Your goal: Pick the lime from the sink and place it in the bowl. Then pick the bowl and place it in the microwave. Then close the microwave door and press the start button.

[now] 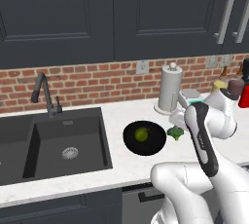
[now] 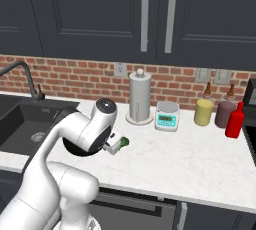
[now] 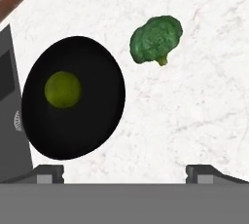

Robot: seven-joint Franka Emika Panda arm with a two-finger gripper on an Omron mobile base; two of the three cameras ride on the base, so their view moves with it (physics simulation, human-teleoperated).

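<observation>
Lime (image 3: 62,89) sits inside the bowl (image 3: 92,121), on the bench (image 3: 194,121) beside the sink (image 1: 53,145). Tool (image 3: 125,174) hovers released; better lower onto the rim at three o'clock, avoiding the broccoli (image 3: 154,39).

Light was even and diffuse, source not discernible. The white marble countertop (image 1: 126,169) read bright; the dark panelled upper cabinets (image 1: 97,13) stayed dim. Shadows were faint, barely a soft smudge under the glossy black round bowl (image 3: 73,99). No glare. All three views were slightly soft, low-resolution renders; no edge distortion.
</observation>
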